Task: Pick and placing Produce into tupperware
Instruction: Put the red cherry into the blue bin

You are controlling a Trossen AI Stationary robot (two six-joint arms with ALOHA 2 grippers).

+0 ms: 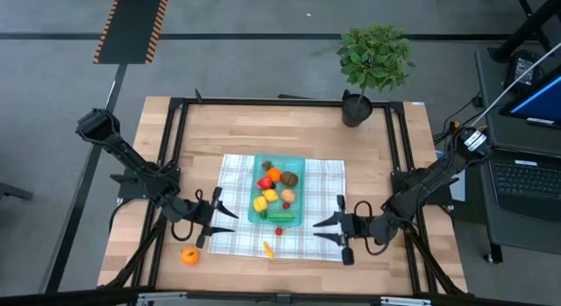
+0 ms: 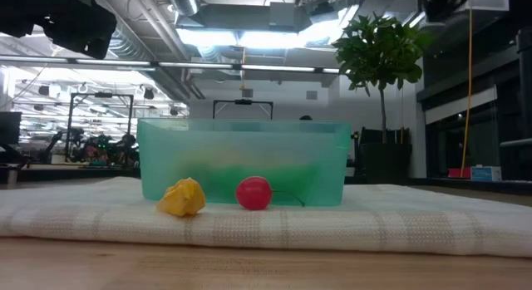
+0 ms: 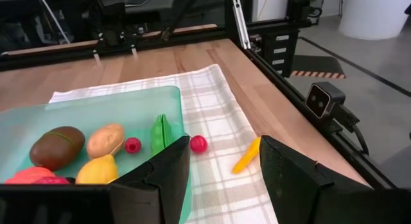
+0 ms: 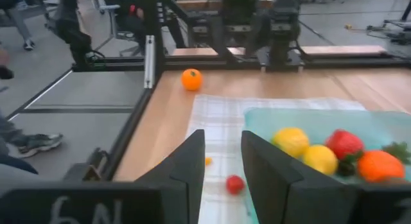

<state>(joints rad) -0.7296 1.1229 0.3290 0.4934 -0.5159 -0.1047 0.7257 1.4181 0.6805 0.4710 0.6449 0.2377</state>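
The left hand was seen in the lower left-centre of the high view, its fingers held apart with nothing between them, just beside the left edge of the tupperware. The right hand was found in the lower right-centre of that view, its fingers also parted and empty, over the right part of the checked cloth. The teal tupperware was placed at the centre of the frame on the cloth, and most of the produce was gathered inside it: red, orange, yellow, brown and green pieces. Below the tupperware, a small red piece and a yellow piece were left on the cloth. An orange piece was seen on the bare table at the lower left, well apart from the tupperware. A potted plant was stood at the table's upper right edge.
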